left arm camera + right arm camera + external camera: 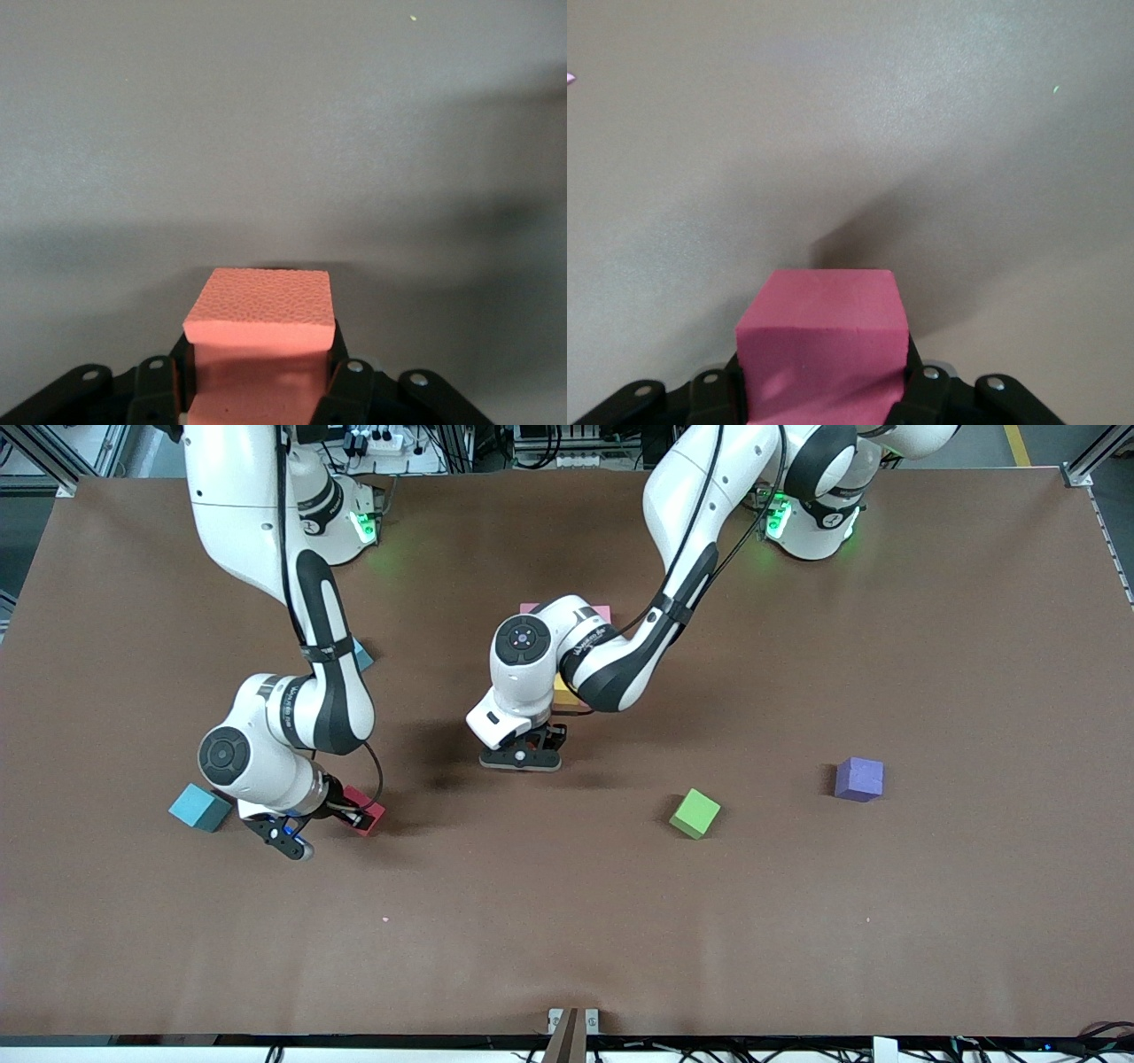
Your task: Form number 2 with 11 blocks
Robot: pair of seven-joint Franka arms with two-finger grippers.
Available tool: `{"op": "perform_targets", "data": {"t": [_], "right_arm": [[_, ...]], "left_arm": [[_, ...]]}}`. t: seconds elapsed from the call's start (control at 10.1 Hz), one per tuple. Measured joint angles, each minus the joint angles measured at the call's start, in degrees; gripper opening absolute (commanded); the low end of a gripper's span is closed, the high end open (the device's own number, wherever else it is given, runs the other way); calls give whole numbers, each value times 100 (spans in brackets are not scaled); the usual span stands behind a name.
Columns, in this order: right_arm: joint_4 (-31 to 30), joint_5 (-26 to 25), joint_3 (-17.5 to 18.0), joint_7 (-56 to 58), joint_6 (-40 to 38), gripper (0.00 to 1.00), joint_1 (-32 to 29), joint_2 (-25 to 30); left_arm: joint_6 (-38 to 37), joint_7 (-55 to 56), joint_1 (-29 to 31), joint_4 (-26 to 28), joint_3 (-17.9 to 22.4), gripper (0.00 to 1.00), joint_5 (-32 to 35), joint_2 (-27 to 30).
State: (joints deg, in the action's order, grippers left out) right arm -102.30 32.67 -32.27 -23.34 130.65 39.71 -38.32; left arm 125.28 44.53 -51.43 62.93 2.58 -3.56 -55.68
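Front view: both arms are low over the brown table (797, 921), each holding a cube.
Left gripper (523, 760): at mid-table, just nearer the camera than the started figure; its fingers clamp a salmon-orange matte foam cube (259, 336), probably to add it there.
Right gripper (354, 815): toward the right arm's end, beside a teal-blue foam cube (199, 807); its fingers grip a red foam cube (365, 808) a little above the table, seemingly a pick-up.
Number 2: barely begun; only pink foam cubes (602, 613) and a yellow foam cube (567, 693) peek out around the left arm.
Loose blocks: a green foam cube (695, 813) and a purple foam cube (858, 779) lie well apart toward the left arm's end.
Wrist views: they show both grips squarely; the front view hides the left arm's cube entirely.
Front view only: the layout, and a second teal cube (362, 655) under the right arm.
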Motion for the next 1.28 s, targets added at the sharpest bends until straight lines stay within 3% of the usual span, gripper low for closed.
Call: {"op": "perform_targets", "data": {"t": [0.39, 1.09, 1.18, 1.28], "right_arm": [[12, 1, 2, -59, -9, 24, 1, 4], [81, 1, 11, -184, -19, 24, 3, 8], [81, 1, 12, -187, -19, 24, 3, 8], [82, 1, 14, -189, -19, 24, 4, 8]], "left_arm": [[-27, -226, 2, 0, 48, 0, -465, -22], [-39, -333, 1, 0, 53, 0, -472, -142], [-39, -336, 1, 0, 53, 29, -472, -150], [-39, -337, 1, 0, 54, 68, -472, -151]]}}
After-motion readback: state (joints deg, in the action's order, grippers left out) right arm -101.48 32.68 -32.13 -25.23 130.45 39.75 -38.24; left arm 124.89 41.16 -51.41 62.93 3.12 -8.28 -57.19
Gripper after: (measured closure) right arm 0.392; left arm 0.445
